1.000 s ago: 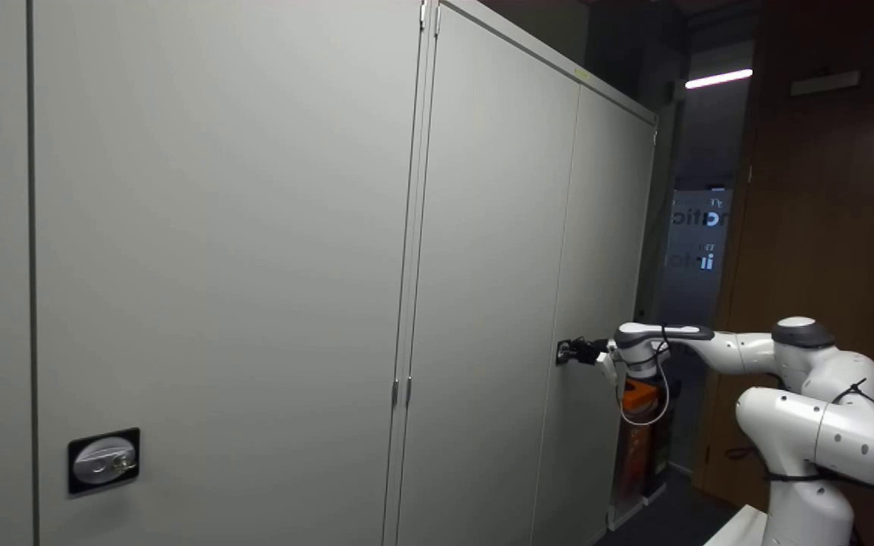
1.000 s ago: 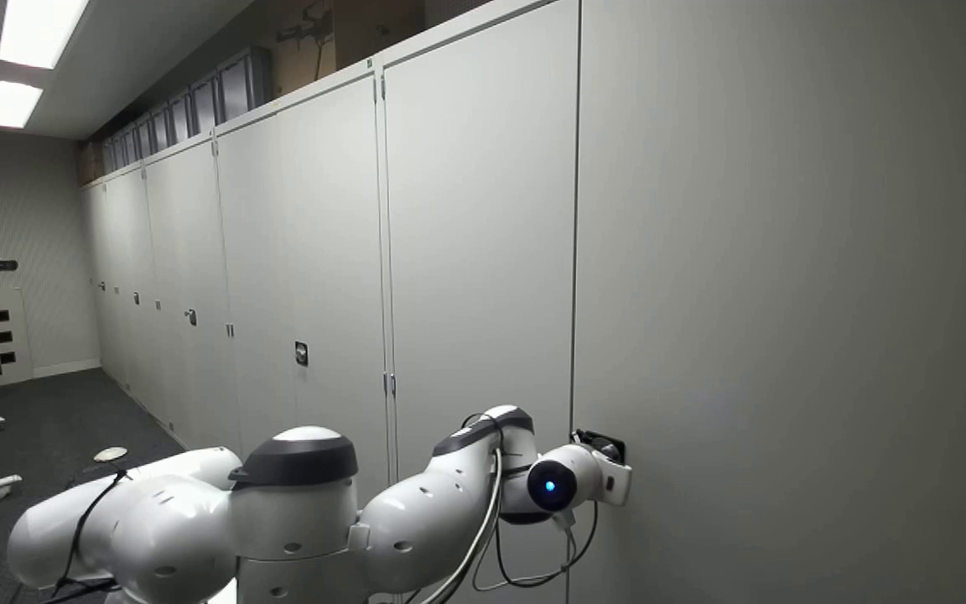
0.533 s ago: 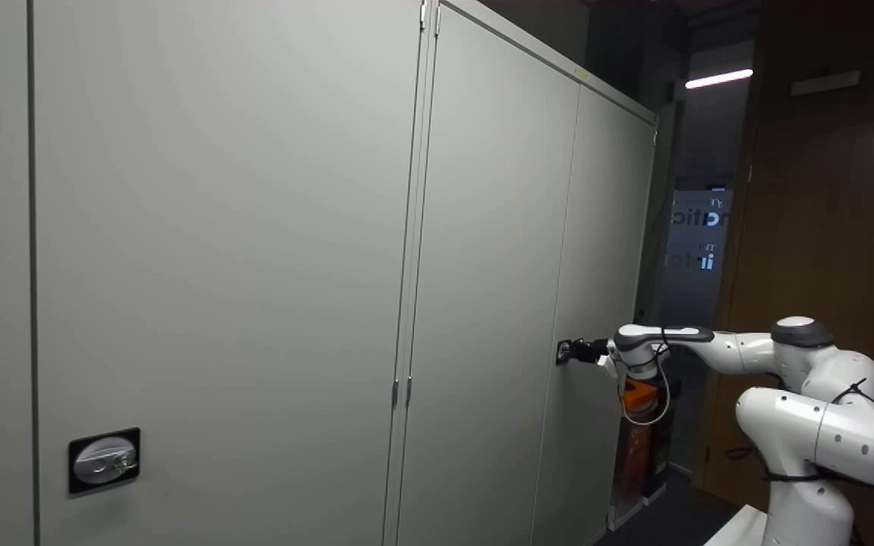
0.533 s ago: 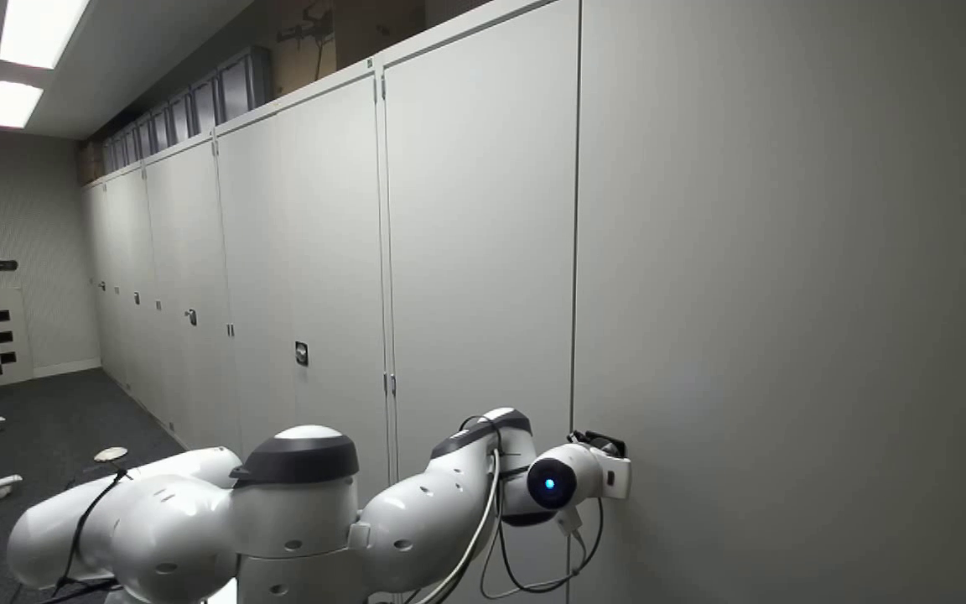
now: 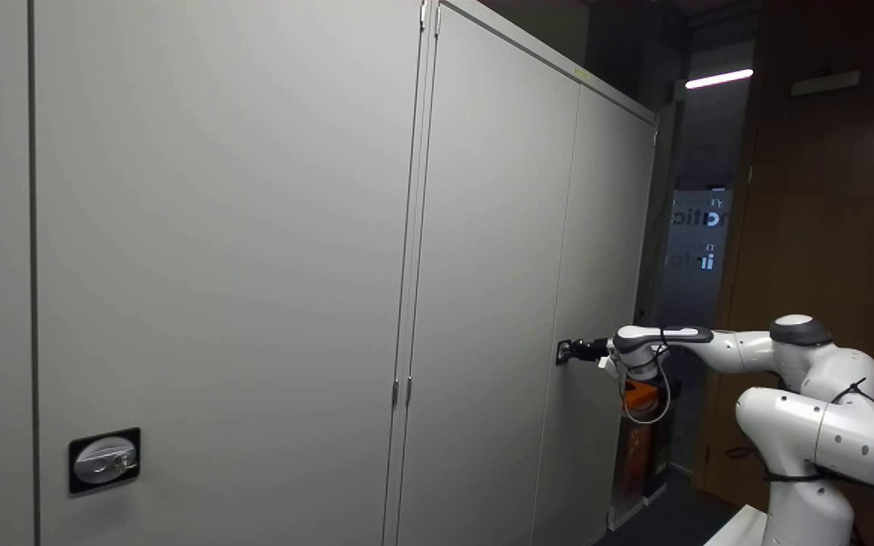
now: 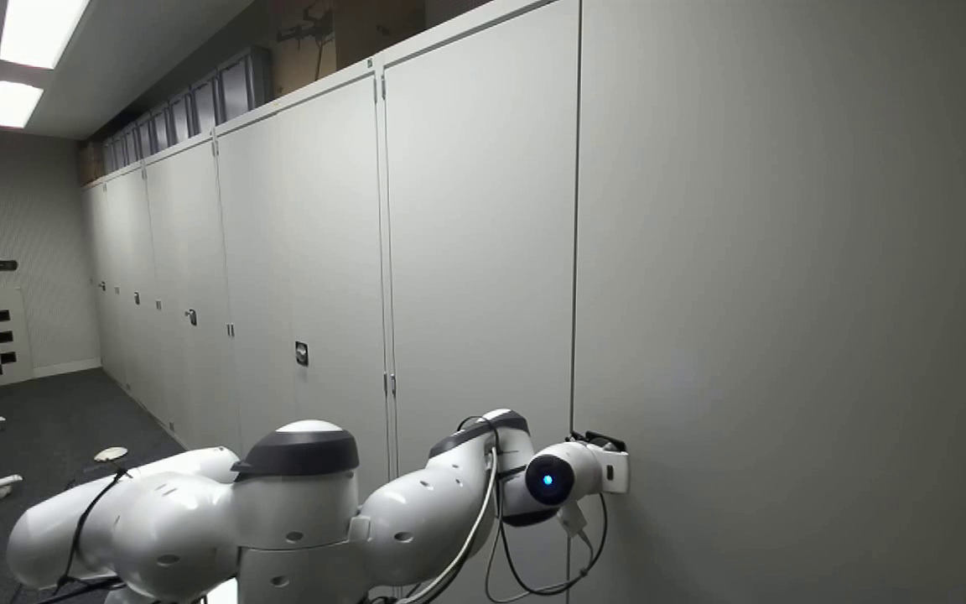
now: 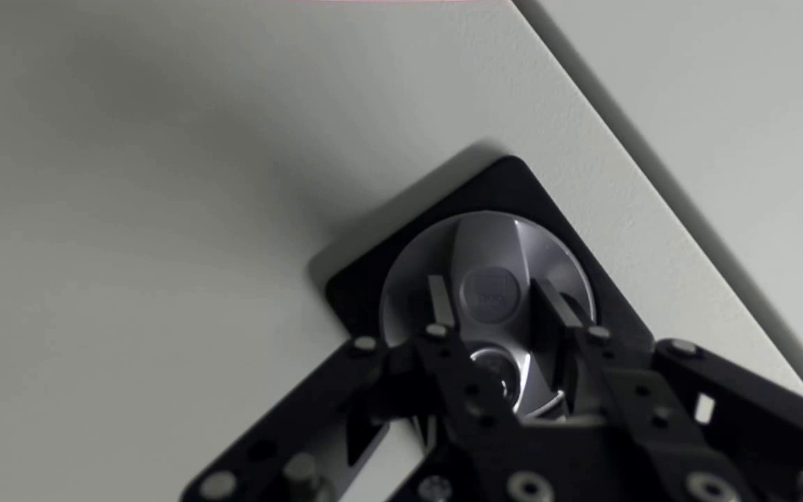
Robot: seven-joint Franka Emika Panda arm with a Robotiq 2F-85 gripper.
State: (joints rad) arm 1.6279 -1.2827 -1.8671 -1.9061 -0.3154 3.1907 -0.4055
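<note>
Your gripper (image 7: 493,300) is closed on the handle (image 7: 491,279): in the wrist view one finger (image 7: 442,300) lies at the 9 o'clock side of its raised ridge (image 7: 488,240) and the other at the 3 o'clock side. For a good hold, I would advise that both pads (image 7: 559,305) press equally, because the ridge looks smooth and may slip. If you turn it, better rotate the wrist (image 6: 579,470) about the middle of the handle, without dragging sideways. What seems the lock (image 7: 495,369) sits at 6 o'clock, between the fingers, so please mind it. Around the handle is the plate (image 7: 509,183), tilted in this view, on the door (image 7: 164,230); the gap (image 7: 663,183) at the door's edge passes at 2 o'clock. In an exterior view, a cable (image 6: 605,524) hangs in a loop at 6 o'clock below the wrist; it should have enough slack. Well apart, at 8 o'clock from the gripper, another handle (image 5: 99,460) shows in an exterior view.
</note>
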